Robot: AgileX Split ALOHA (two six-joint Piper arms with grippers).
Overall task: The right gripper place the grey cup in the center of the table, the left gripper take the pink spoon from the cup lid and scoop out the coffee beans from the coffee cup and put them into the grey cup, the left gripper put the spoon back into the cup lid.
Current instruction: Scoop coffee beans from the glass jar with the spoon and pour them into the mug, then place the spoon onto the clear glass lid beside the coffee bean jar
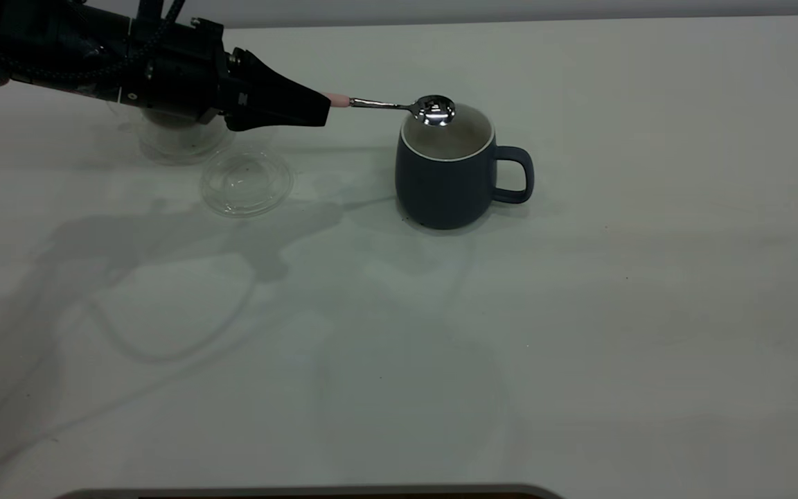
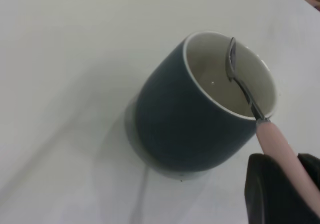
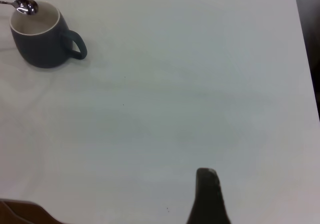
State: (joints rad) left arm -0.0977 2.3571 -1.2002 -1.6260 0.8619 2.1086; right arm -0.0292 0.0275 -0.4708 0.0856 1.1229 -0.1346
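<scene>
Left hand (image 1: 323,105) clamped on the pink handle of the spoon (image 1: 399,106), arm reaching in from the desk's left. Spoon bowl sits level over the mug's (image 1: 446,170) far-left rim, above the opening; no beans visible in it. Mug upright mid-desk (image 1: 579,333), handle pointing right, inside looks white. Lid (image 1: 246,181) lies flat left of the mug, well apart. Glass cup (image 1: 181,138) behind the lid, mostly hidden under the left arm. Right hand (image 3: 210,196): only one dark finger shows in its wrist view, far from the mug; can't tell its opening.
</scene>
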